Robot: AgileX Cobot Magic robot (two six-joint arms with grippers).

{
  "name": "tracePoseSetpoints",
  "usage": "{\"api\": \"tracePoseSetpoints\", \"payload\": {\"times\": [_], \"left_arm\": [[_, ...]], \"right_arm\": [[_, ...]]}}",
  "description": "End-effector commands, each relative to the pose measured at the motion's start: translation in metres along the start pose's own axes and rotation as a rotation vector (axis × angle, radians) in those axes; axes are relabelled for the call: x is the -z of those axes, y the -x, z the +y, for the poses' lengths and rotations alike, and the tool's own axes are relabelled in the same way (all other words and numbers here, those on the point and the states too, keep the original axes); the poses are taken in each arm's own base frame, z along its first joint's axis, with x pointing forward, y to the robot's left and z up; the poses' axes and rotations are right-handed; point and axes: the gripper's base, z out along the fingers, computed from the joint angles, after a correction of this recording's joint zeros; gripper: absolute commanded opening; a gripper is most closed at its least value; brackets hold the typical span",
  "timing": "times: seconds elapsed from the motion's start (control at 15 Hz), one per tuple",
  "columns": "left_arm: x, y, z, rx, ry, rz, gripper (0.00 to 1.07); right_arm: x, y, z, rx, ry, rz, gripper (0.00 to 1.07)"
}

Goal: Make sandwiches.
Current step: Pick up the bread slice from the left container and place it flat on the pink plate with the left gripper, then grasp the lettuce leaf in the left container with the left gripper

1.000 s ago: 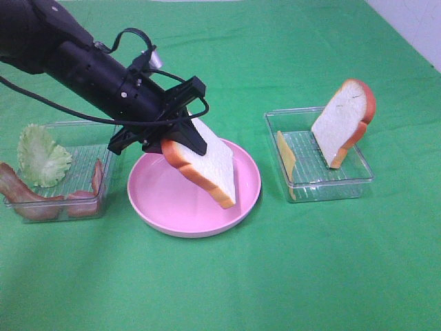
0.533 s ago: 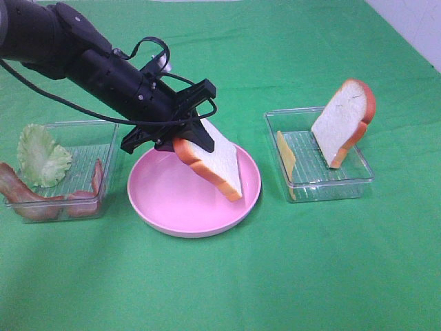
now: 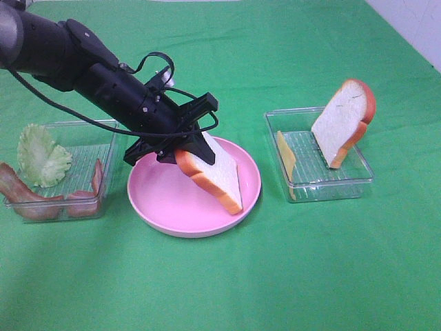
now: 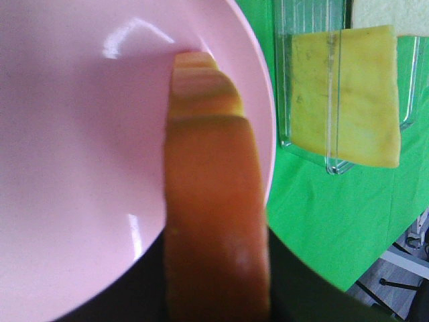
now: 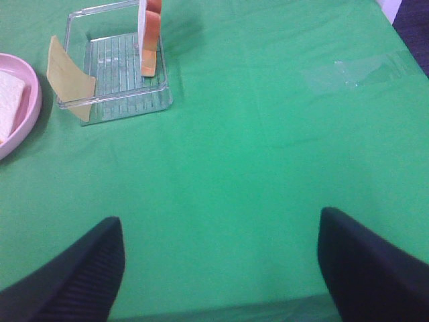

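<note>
My left gripper (image 3: 185, 143) is shut on a white bread slice with an orange-brown crust (image 3: 219, 174). It holds the slice tilted over the pink plate (image 3: 162, 207), and the slice's lower corner rests near the plate's right rim. In the left wrist view the crust (image 4: 214, 221) fills the middle above the plate (image 4: 74, 168). My right gripper (image 5: 221, 268) hangs open over bare green cloth, out of the exterior high view. No sandwiches show in any view.
A clear tray (image 3: 358, 181) to the right holds a second bread slice (image 3: 344, 121) leaning on its far wall and a yellow cheese slice (image 3: 286, 157). A clear tray (image 3: 103, 131) on the left holds lettuce (image 3: 41, 155) and bacon strips (image 3: 21, 193).
My left arm has carried the bread slice a little to the right and down, bringing its lower corner onto the plate. The right gripper has not moved.
</note>
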Motion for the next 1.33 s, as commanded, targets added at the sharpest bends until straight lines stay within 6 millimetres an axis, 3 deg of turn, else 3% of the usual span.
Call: {"api": "tracePoseSetpoints", "payload": {"times": [0.07, 0.2, 0.47, 0.8, 1.33], "left_arm": [[0.001, -0.001, -0.004, 0.012, -0.014, 0.004, 0.27], [0.001, -0.001, -0.004, 0.014, -0.014, 0.004, 0.55], [0.005, -0.002, -0.003, 0.023, 0.028, 0.011, 0.73], [0.031, -0.004, -0.006, -0.059, 0.214, 0.062, 0.76], [0.103, -0.005, -0.026, -0.199, 0.527, 0.076, 0.76]], "right_arm": [[0.003, -0.003, 0.0, 0.004, 0.002, -0.033, 0.77], [0.003, -0.003, 0.0, 0.004, 0.002, -0.033, 0.77], [0.003, -0.003, 0.0, 0.004, 0.002, -0.033, 0.77], [0.003, -0.003, 0.0, 0.004, 0.002, -0.033, 0.77], [0.003, -0.003, 0.0, 0.004, 0.002, -0.033, 0.77]]}}
